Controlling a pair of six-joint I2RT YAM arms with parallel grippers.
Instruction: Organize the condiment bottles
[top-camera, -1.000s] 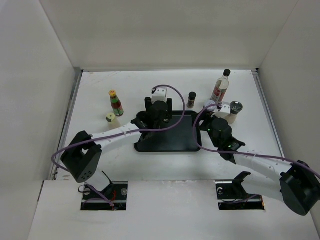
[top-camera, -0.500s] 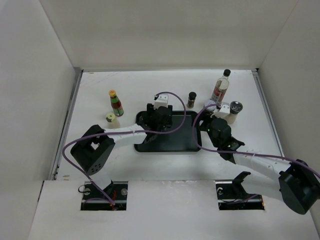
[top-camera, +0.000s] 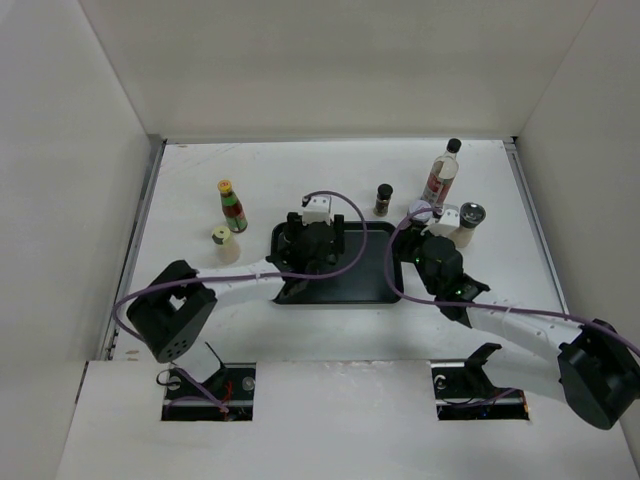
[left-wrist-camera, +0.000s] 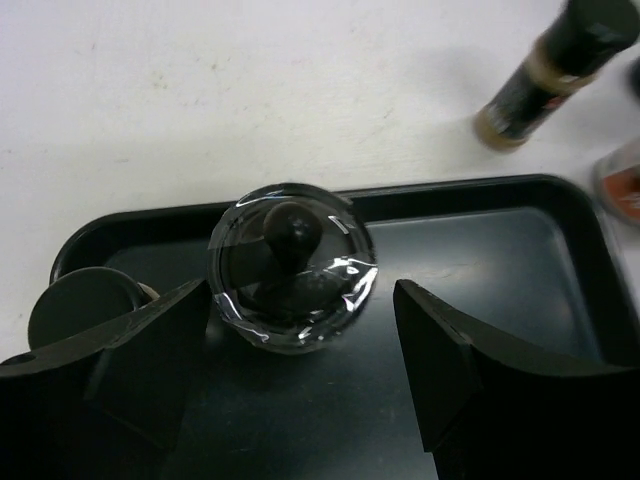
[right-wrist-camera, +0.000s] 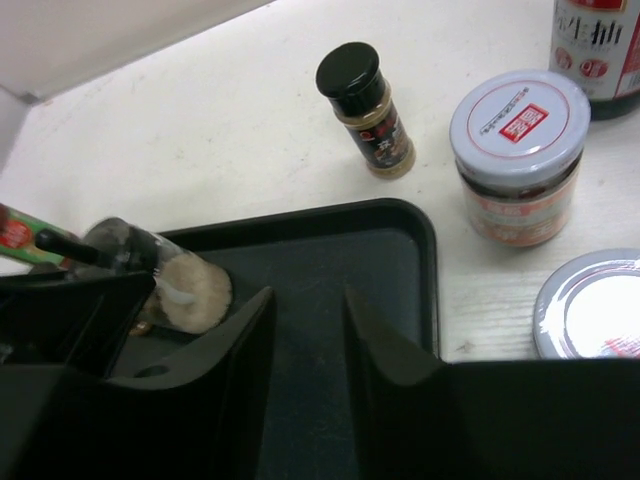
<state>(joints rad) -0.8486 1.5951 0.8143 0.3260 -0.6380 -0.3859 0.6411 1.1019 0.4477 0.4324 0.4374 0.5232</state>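
My left gripper (left-wrist-camera: 300, 300) (top-camera: 308, 238) stands open over the black tray (left-wrist-camera: 480, 260). A clear jar with a dark knobbed lid (left-wrist-camera: 290, 265) stands upright on the tray, just past the fingertips and free of them. A dark-lidded jar (left-wrist-camera: 78, 305) stands beside it on the left. My right gripper (right-wrist-camera: 308, 300) (top-camera: 420, 240) is partly open, still closing, and empty above the tray's right part (right-wrist-camera: 390, 260). Off the tray are a black-capped spice bottle (right-wrist-camera: 365, 110) (top-camera: 384, 198), a white-lidded jar (right-wrist-camera: 518, 150), a tall clear bottle (top-camera: 442, 172), a silver-lidded jar (top-camera: 470, 215), a yellow-capped sauce bottle (top-camera: 231, 205) and a short yellow-lidded jar (top-camera: 221, 236).
White walls enclose the table on three sides. The white-lidded jar, the silver-lidded jar and the tall bottle crowd close to my right wrist at the tray's right edge. Purple cables loop over both arms.
My left gripper has opened and let go of the clear jar, which now stands on the tray. My right gripper has nearly closed, on nothing. The left arm drew back slightly.
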